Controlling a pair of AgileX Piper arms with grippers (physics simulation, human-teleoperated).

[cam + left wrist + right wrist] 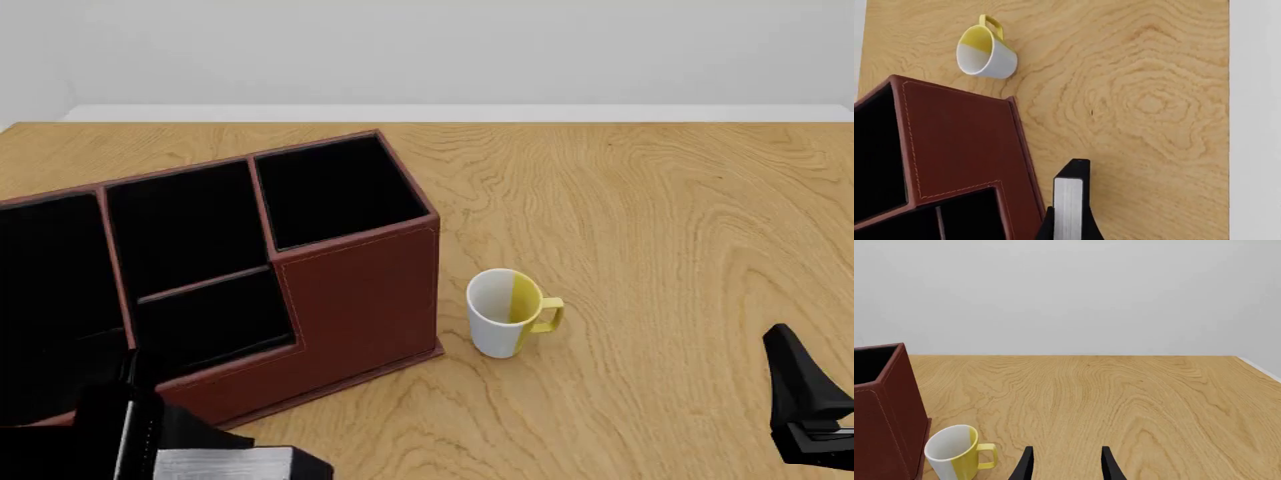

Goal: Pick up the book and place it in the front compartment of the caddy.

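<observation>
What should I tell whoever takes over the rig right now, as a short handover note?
Left gripper: shut on the book, held on edge above the table beside the caddy, near its low front compartment.
Right gripper: open, holding nothing, over bare table to the right of the mug.
Caddy: on the table's left side, compartments look empty as far as they show. The mug stands just right of it.
Done: book picked up.
Left: carry the book over the front compartment, lower it in, release.
</observation>
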